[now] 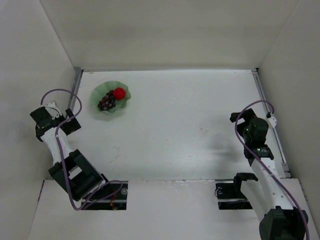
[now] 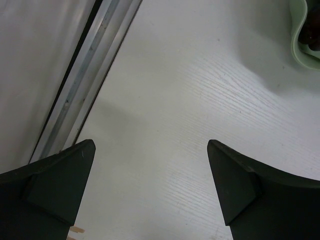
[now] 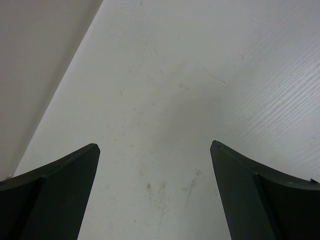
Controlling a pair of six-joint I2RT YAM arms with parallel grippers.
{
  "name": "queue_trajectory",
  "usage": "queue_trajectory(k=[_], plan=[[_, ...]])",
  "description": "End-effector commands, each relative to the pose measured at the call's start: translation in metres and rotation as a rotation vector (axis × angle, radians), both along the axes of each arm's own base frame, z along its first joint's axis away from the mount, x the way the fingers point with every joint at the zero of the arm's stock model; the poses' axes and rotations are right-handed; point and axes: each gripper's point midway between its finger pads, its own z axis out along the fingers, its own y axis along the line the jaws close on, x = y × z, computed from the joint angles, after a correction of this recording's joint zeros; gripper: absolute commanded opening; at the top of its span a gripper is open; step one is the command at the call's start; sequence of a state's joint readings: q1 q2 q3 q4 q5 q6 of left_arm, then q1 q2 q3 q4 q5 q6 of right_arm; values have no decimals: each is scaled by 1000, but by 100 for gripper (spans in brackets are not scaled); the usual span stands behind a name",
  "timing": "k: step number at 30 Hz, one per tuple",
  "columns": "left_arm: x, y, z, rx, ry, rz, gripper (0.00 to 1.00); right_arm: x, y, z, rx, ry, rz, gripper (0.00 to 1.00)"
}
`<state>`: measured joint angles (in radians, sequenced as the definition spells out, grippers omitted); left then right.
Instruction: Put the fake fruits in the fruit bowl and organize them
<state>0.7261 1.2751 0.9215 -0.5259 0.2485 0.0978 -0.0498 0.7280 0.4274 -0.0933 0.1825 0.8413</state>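
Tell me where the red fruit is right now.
In the top view, the red fruit sits inside the green bowl at the far left of the table, beside the grapes.

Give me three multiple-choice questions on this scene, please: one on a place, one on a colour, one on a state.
1. Where does the bunch of grapes lie?
A) in the fruit bowl
B) beside the bowl
C) on a plate
2. What colour is the round fruit?
A) yellow
B) green
C) red
3. How is the left hand?
A) shut on the grapes
B) open and empty
C) shut on the bowl
Answers:
1 A: they rest inside the bowl.
2 C: it is bright red.
3 B: its fingers stand apart, only table between.
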Motion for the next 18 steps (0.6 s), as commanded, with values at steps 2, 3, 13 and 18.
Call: queue_trajectory(k=[2, 3, 13, 18], plan=[[11, -1, 6, 15, -38, -25, 100, 6, -2, 20, -10, -67, -2, 100], [11, -3, 6, 15, -38, -29, 100, 6, -2, 20, -10, -67, -2, 100], [15, -8, 7, 24, -35, -39, 100, 7, -3, 20, -14, -69, -4, 100], [18, -12, 15, 61, -34, -60, 100, 6, -3, 19, -14, -67, -4, 100]])
